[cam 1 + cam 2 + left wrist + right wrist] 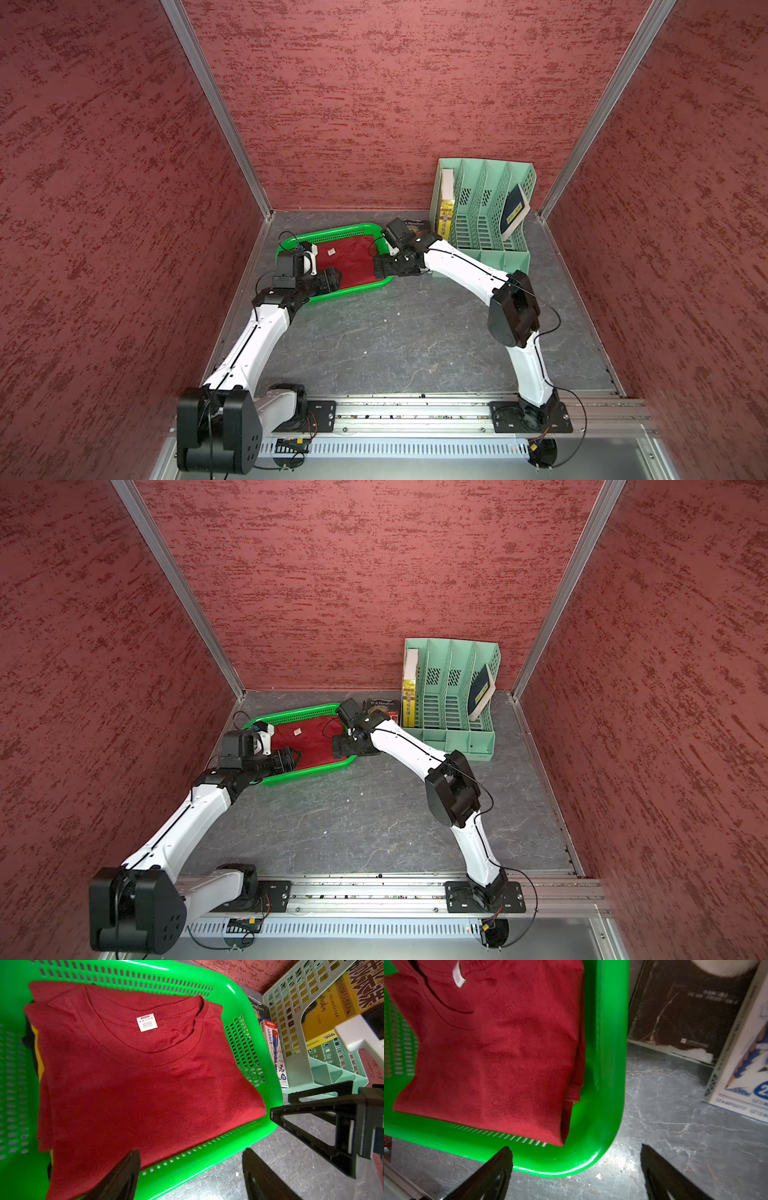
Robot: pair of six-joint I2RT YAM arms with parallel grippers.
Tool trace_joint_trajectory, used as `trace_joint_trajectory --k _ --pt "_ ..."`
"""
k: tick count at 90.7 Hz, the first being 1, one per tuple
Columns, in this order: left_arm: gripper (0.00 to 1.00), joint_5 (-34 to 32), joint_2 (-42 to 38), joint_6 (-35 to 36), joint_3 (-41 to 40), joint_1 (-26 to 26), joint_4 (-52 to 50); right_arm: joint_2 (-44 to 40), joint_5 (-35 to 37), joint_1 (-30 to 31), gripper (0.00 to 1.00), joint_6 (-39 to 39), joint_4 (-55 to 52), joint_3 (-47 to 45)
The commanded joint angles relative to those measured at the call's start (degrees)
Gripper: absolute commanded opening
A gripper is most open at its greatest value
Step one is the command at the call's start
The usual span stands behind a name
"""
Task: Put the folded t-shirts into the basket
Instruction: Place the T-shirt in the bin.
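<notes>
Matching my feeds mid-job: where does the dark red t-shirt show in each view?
Top view: red t-shirt in the basket, left of centre.
Top view: same, left of centre.
Left wrist: fills the middle.
Right wrist: in the basket's rounded corner.
Shared landmark: its white neck label.

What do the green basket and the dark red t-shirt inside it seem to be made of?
Green basket: probably moulded plastic, glossy; highlights on rim, punched slots. Dark red t-shirt: apparently knitted cotton-like fabric, matte; stitched collar, soft creases.
</notes>
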Motion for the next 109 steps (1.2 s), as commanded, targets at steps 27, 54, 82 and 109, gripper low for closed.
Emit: trace_joint_trajectory --k 27,54,82,109 --pt "0.76 -7.64 16.91 -0.69 3.31 1.75 2.74 11.81 7.72 0.3 0.99 6.19 -9.57 9.48" --pt "0.74 -10.99 22.78 -0.43 6.34 1.5 -0.7 10.49 6.61 0.3 0.99 6.17 -11.57 8.26" --pt "0.91 -15.91 6.75 0.01 1.42 -3.72 4.04 -3.87 6.24 0.46 0.98 7.64 -6.58 -0.95" --pt "1.0 -35.38 -11.0 0.34 -0.92 -17.94 1.4 -24.59 22.36 4.35 0.98 0.14 2.66 -14.33"
